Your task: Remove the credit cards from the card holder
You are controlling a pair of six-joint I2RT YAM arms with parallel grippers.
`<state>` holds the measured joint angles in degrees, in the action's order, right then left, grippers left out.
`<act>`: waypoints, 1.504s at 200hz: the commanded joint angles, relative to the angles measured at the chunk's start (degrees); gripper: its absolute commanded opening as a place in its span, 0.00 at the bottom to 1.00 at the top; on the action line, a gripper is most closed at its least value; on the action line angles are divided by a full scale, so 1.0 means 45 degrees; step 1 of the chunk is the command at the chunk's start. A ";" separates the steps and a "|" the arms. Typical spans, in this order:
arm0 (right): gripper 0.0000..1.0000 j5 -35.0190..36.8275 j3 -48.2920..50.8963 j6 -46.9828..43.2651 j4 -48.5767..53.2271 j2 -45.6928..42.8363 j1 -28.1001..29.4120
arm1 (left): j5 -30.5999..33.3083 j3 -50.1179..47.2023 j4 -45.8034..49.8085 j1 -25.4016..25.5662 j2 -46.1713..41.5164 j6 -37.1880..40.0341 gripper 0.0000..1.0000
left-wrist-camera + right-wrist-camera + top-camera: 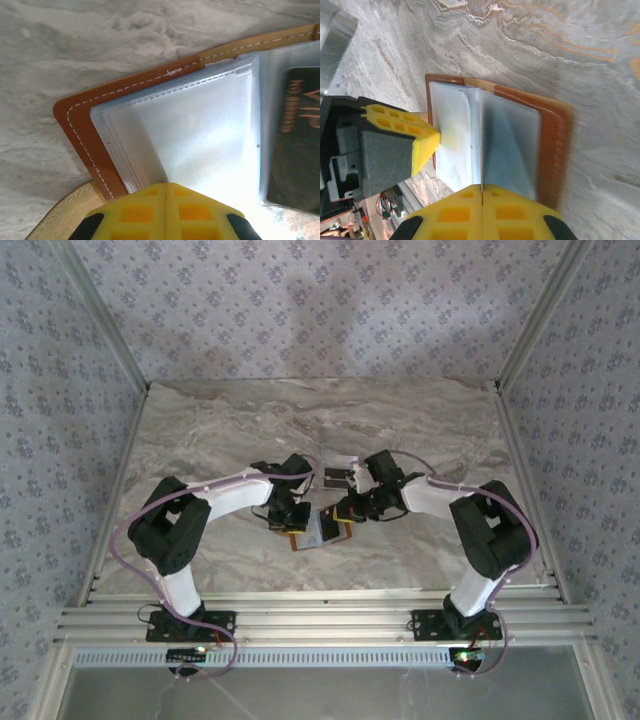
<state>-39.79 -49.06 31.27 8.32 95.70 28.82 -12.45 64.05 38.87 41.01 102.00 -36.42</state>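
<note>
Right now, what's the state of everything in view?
card holder, open, flat on the table.
dark card, held above the card holder.
left tool, shut, tip resting on the card holder.
right tool, shut on the dark card.

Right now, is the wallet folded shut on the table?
No, the wallet lies spread open on the table, with its clear sleeves facing up.
</note>
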 commanded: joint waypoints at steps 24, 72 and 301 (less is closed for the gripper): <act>0.00 0.0822 -0.0096 -0.1385 0.1760 -0.1371 -0.0556 | 0.0464 0.1108 0.1422 0.0019 -0.0504 0.0407 0.07; 0.00 0.2943 -0.1965 -0.5428 0.5392 -0.2253 -0.0752 | 0.0623 0.1224 0.1472 -0.0069 -0.0892 0.0489 0.08; 0.00 0.6106 -1.5219 -2.1203 1.4629 0.5296 -0.0310 | 0.0388 -0.1304 0.0082 -0.1103 -0.1805 -0.0298 0.08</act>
<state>-11.42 -111.35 -57.28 65.12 115.63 27.31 -10.68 58.59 39.35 36.45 95.90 -36.73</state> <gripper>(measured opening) 0.045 0.078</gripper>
